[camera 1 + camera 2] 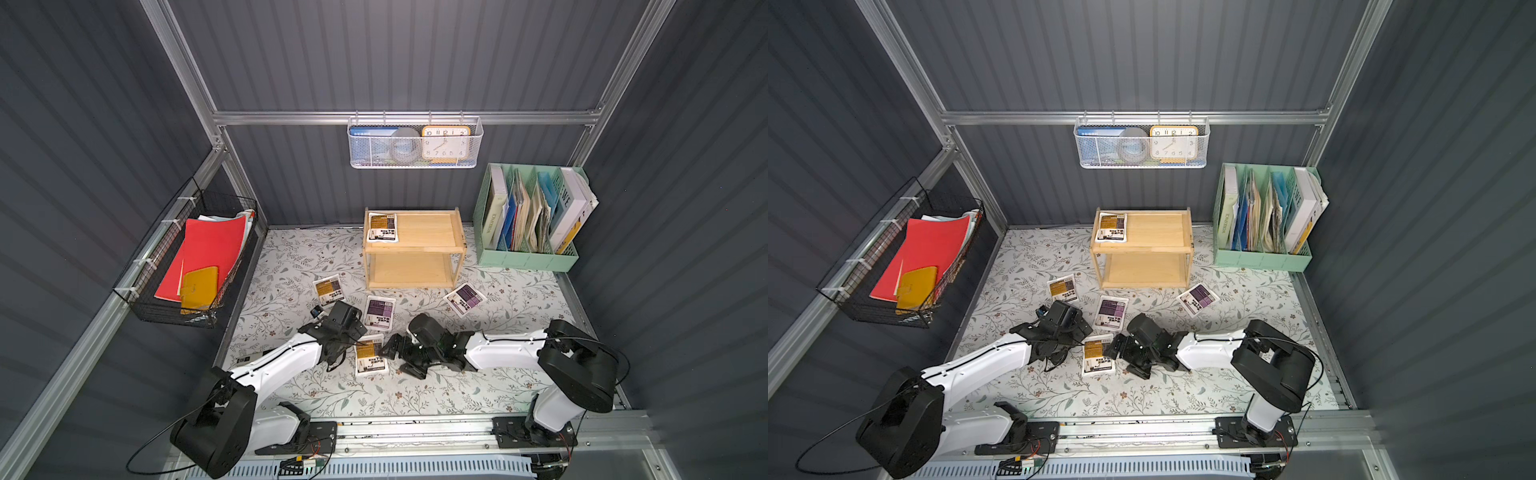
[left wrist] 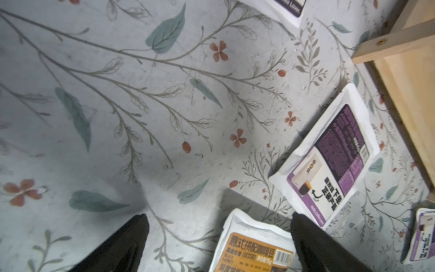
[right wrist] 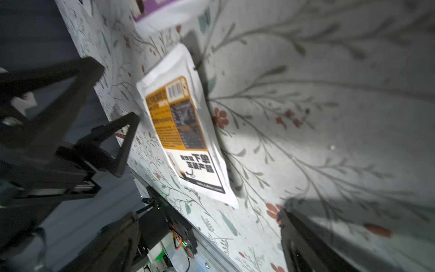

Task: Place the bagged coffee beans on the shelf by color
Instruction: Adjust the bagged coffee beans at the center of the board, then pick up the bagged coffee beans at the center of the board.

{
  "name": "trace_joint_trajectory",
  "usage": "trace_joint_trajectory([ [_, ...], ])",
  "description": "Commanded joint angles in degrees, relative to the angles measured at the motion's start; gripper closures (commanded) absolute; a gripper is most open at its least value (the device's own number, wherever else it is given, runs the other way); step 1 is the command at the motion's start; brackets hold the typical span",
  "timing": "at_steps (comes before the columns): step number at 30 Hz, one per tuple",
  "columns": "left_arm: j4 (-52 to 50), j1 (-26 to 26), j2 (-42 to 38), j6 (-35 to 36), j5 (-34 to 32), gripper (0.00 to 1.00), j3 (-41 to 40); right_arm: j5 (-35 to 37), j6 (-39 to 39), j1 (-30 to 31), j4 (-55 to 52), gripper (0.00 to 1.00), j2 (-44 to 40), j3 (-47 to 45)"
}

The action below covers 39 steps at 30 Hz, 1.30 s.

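In both top views the wooden shelf (image 1: 413, 249) (image 1: 1144, 249) stands at the back, with one yellow-labelled bag (image 1: 382, 227) lying on its top tray. On the floral table lie a yellow bag (image 1: 328, 289), two purple bags (image 1: 380, 312) (image 1: 464, 299), and a yellow bag (image 1: 370, 359) between my grippers. The left gripper (image 2: 220, 216) is open, low over that bag's (image 2: 254, 249) end, which lies between its fingers. The right gripper (image 3: 207, 219) is open and empty, on the other side of this bag (image 3: 188, 131).
A mint file organizer (image 1: 532, 216) with books fills the back right. A black wire basket (image 1: 195, 257) with red folders hangs on the left wall and a white wire basket (image 1: 415, 143) on the back wall. A metal rail (image 1: 415, 432) runs along the front edge.
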Motion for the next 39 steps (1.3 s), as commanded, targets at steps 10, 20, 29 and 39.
trace_joint_trajectory([
  [10, -10.34, -0.03, -1.24, 1.2, 4.82, 0.0, 0.72, 2.75, 4.13, 3.15, 6.16, 0.05, 3.88, -1.14],
  [20, -12.39, -0.16, 4.78, 2.5, 5.57, 0.0, 2.49, 4.27, 7.95, 3.19, 13.27, 0.07, 8.13, -1.5],
  [29, -12.33, -0.22, 11.1, 4.31, 5.57, 0.0, 4.57, 6.0, 9.65, 3.07, 16.8, 0.07, 8.57, -3.09],
  [39, -10.56, -0.3, 9.82, 3.68, 6.01, 0.0, 2.77, 7.78, 11.61, 2.09, 28.53, 0.2, 14.86, -5.84],
])
